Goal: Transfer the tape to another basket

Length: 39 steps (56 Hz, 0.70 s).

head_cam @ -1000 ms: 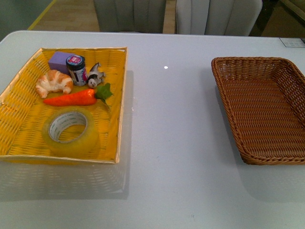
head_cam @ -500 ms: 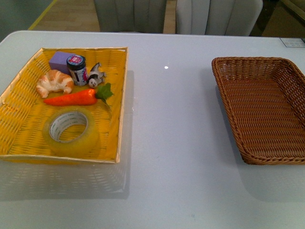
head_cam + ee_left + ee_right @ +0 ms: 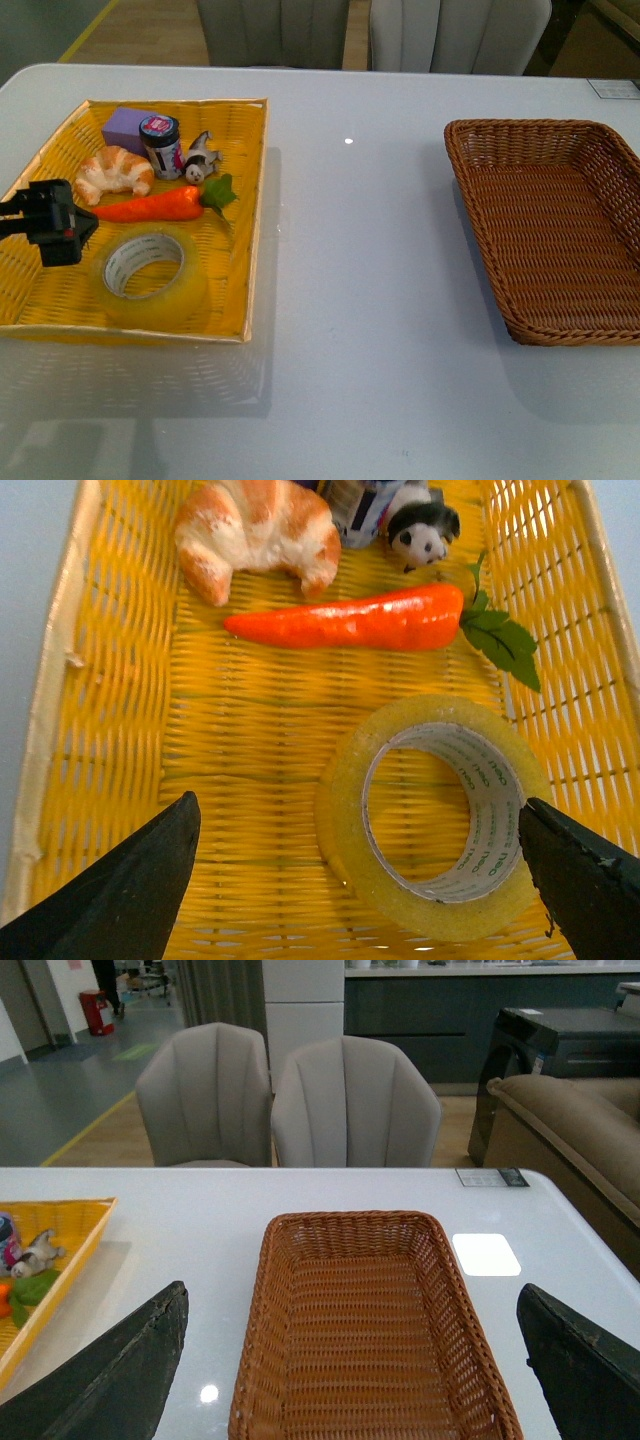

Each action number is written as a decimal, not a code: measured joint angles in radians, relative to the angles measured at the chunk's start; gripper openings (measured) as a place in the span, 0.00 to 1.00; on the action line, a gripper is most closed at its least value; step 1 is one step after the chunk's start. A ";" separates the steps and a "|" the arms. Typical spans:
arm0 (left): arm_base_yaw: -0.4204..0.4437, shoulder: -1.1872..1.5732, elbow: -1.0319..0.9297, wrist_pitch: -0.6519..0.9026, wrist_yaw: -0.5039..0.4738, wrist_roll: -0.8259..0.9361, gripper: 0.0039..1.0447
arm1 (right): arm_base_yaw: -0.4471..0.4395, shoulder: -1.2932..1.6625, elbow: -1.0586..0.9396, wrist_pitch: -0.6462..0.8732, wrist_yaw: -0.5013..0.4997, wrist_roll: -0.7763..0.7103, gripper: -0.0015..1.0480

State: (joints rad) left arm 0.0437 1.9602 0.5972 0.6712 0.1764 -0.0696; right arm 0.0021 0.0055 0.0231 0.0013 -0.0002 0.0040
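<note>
Front view: the tape (image 3: 160, 298) is seen lying flat in the yellow tray (image 3: 40, 300), just beside a carrot (image 3: 150, 206). The left hand (image 3: 72, 235) is held over the tray near the tape, released, fingers spread wide. The brown basket (image 3: 470, 190) is placed well apart on the white surface (image 3: 360, 300). The right hand (image 3: 345, 1360) is also released, nothing grasped.

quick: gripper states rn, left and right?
Left gripper: open, holding nothing, close to the tape but not touching it.
Right gripper: open, holding nothing, facing the basket.
</note>
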 joint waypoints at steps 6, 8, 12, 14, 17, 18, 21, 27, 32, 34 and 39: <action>-0.008 0.063 0.040 0.000 0.000 0.016 0.92 | 0.000 0.000 0.000 0.000 0.000 0.000 0.91; -0.010 0.087 0.055 -0.001 0.000 0.024 0.92 | 0.000 0.000 0.000 0.000 0.000 0.000 0.91; -0.013 0.120 0.077 -0.006 0.000 0.033 0.92 | 0.000 0.000 0.000 0.000 0.000 0.000 0.91; -0.016 0.142 0.092 -0.012 0.001 0.039 0.92 | 0.000 0.000 0.000 0.000 0.000 0.000 0.91; -0.018 0.170 0.110 -0.020 0.001 0.047 0.92 | 0.000 0.000 0.000 0.000 0.000 0.000 0.91; -0.018 0.175 0.113 -0.021 0.001 0.049 0.92 | 0.000 0.000 0.000 0.000 0.000 0.000 0.91; -0.019 0.201 0.131 -0.027 0.001 0.055 0.92 | 0.000 0.000 0.000 0.000 0.000 0.000 0.91; -0.024 0.241 0.162 -0.036 0.001 0.066 0.92 | 0.000 0.000 0.000 0.000 0.000 0.000 0.91; -0.030 0.267 0.182 -0.037 0.003 0.071 0.92 | 0.000 0.000 0.000 0.000 0.000 0.000 0.91; -0.032 0.275 0.188 -0.037 0.003 0.071 0.92 | 0.000 0.000 0.000 0.000 0.000 0.000 0.91; -0.037 0.294 0.200 -0.038 0.003 0.073 0.92 | 0.000 0.000 0.000 0.000 0.000 0.000 0.91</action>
State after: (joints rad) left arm 0.0063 2.2543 0.7971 0.6334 0.1795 0.0032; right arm 0.0021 0.0055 0.0231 0.0013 -0.0002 0.0040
